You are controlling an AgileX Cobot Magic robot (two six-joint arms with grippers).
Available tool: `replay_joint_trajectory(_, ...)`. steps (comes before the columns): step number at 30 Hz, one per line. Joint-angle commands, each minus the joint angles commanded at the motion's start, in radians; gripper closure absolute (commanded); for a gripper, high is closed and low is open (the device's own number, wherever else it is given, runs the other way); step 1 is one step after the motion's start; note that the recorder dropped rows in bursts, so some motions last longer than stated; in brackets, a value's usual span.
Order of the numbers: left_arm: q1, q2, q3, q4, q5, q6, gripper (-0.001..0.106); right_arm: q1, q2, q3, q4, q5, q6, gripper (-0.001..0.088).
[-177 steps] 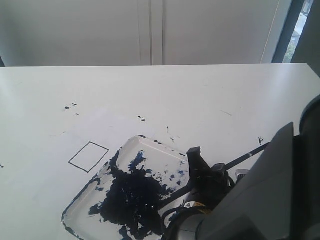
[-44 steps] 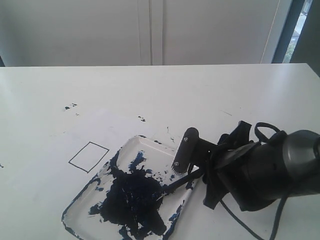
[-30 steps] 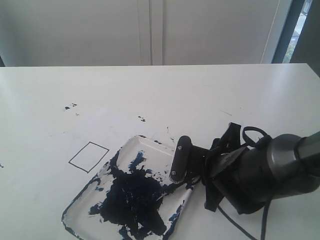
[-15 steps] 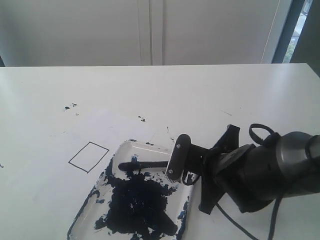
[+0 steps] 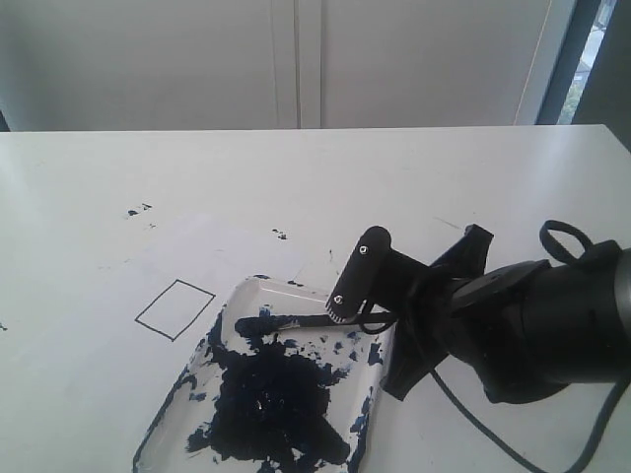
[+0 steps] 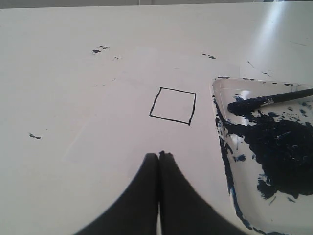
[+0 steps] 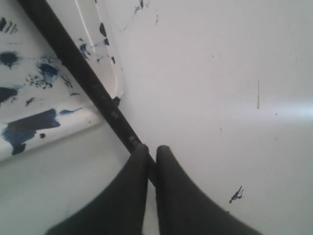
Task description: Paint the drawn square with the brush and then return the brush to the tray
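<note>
Though tray (image 5: 306, 299) shifted — square (image 5: 175, 309) stays blank

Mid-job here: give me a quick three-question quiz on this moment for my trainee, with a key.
1. True or false: the drawn square is already painted.
2. Where is the tip of the brush? A: on the square. B: over the tray. C: hidden from every view.
3. Fill in: the ____ gripper is next to the brush.
Key: 1 false, it is blank. 2 B. 3 right gripper.
</note>
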Motion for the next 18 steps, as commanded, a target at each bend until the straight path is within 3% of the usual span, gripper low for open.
replay_joint_trajectory(4,0.0,0.0,0.0,0.0,0.0,0.0,0.105,0.0,0.0,0.0,0.0,-0.006,0.0,0.0348)
replay_joint_trajectory(6,0.0,0.0,0.0,0.0,0.0,0.0,0.105,0.0,0.0,0.0,0.0,0.009,0.0,0.0253)
replay_joint_trajectory(18,0.0,0.0,0.0,0.0,0.0,0.0,0.105,-0.004,0.073,0.0,-0.061,0.002,0.0,0.0283)
